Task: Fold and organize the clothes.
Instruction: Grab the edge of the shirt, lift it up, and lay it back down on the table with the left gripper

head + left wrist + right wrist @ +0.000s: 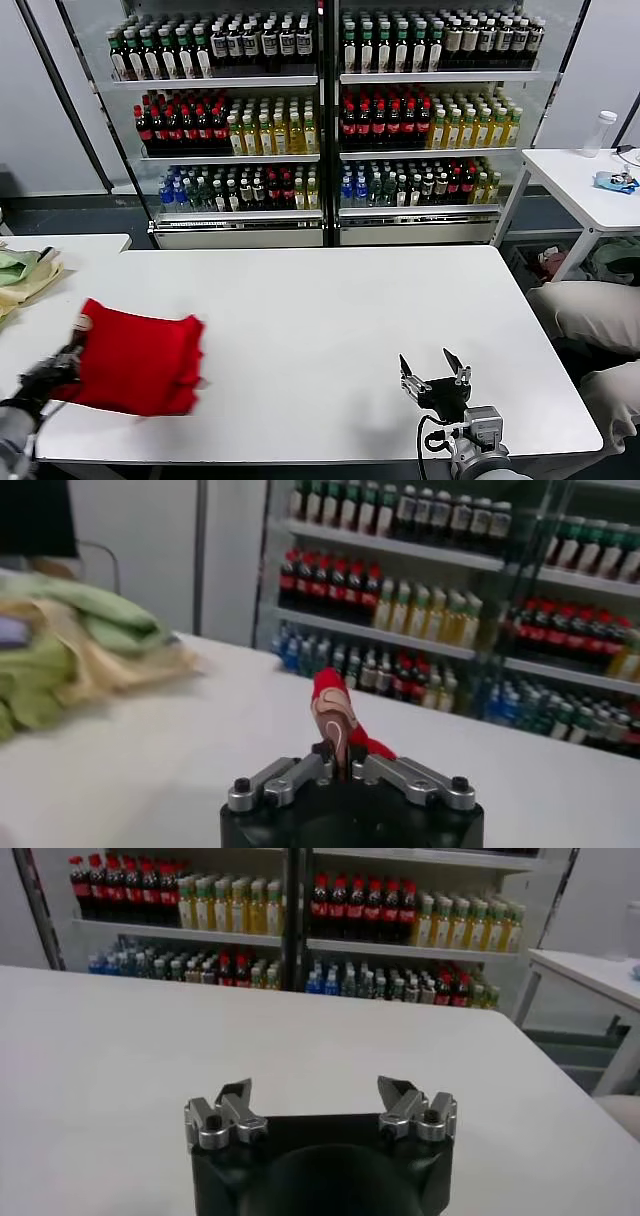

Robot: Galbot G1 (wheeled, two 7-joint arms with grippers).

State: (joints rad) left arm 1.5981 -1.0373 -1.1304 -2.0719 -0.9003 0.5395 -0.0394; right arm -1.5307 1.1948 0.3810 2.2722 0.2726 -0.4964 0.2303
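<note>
A folded bright red T-shirt (140, 362) is in the air above the left front of the white table (340, 310), held up by its left edge. My left gripper (68, 356) is at that edge, shut on a fold of the shirt. The left wrist view shows a strip of the red T-shirt (326, 683) with brown print standing up, pinched in the left gripper (340, 764). My right gripper (428, 364) is open and empty above the table's front right. The right wrist view shows the right gripper (316, 1091) with bare table between its fingers.
A pile of green and beige cloth (22, 274) lies on a second table to the left. Glass-fronted shelves of bottles (320, 130) stand behind. A white side table (585, 185) and a person's beige trousers (590, 310) are at the right.
</note>
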